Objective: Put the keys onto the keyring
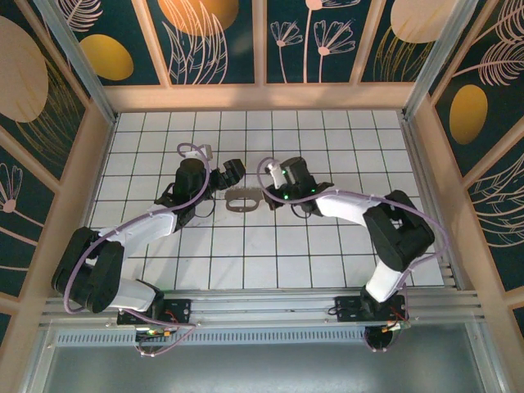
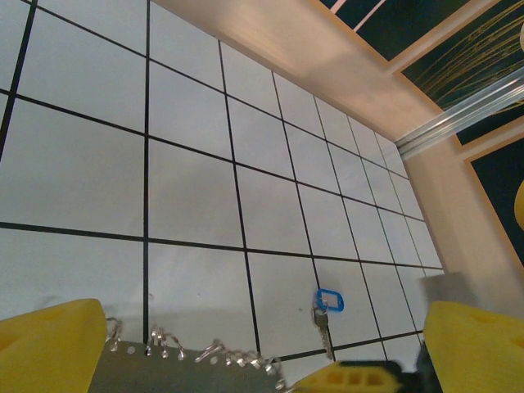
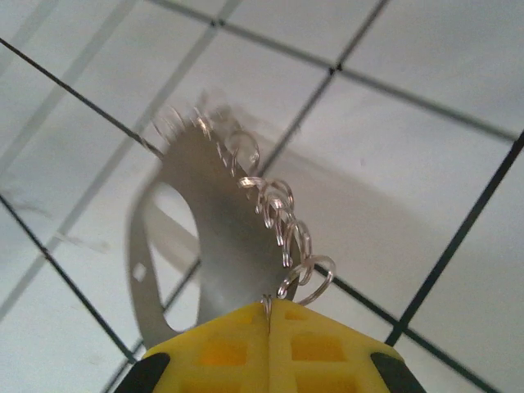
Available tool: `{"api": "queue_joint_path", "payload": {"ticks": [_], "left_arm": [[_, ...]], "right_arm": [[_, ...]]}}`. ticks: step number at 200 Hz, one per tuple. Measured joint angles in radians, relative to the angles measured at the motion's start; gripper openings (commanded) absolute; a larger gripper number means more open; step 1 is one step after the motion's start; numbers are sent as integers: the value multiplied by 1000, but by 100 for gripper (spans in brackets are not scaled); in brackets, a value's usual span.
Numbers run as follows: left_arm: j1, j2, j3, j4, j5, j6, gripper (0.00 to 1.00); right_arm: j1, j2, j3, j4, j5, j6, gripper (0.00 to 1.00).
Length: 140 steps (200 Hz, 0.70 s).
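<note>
The keyring (image 3: 214, 237) is a flat grey metal plate with an oval opening and a row of small silvery rings (image 3: 282, 221) along one edge. My right gripper (image 3: 268, 306) is shut on its near edge, yellow pads pressed together, and holds it tilted above the white tiles. From above, the keyring (image 1: 241, 200) lies between both grippers, with the right gripper (image 1: 264, 195) at its right end. My left gripper (image 1: 235, 174) hovers just beyond it, wide open with nothing between its fingers. In the left wrist view the blue-headed key (image 2: 326, 309) lies flat on a tile beyond the keyring (image 2: 188, 370).
A white tiled floor (image 1: 270, 246) with black grid lines is enclosed by a pale wooden frame (image 1: 262, 97) and dark patterned walls. An aluminium rail (image 1: 262, 307) runs along the near edge by the arm bases. Open tiles lie toward the back and right.
</note>
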State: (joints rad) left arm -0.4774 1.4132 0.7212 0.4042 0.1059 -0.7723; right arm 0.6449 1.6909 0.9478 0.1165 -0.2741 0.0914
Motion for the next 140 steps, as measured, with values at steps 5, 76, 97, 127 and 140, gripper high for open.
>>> {"api": "queue_joint_path", "payload": {"ticks": [5,76,97,127,140], "left_arm": [[0,0,0,3,2,0,99],[0,-23,0,26,65,24,91],[0,-39,0,51,101,35,85],[0,-60,-1,100,169,44,69],[0,-68,-1,126,203,45,63]], "right_arm": [[-10,-13,0,13,-23,3,0],[-124,-122,-13,229,-281,106,0],[-144,-135,-17,280,-333,137,0],[-149,-150,-26,348,-395,182,0],[-151,-157,-32,376,-421,202,0]]}}
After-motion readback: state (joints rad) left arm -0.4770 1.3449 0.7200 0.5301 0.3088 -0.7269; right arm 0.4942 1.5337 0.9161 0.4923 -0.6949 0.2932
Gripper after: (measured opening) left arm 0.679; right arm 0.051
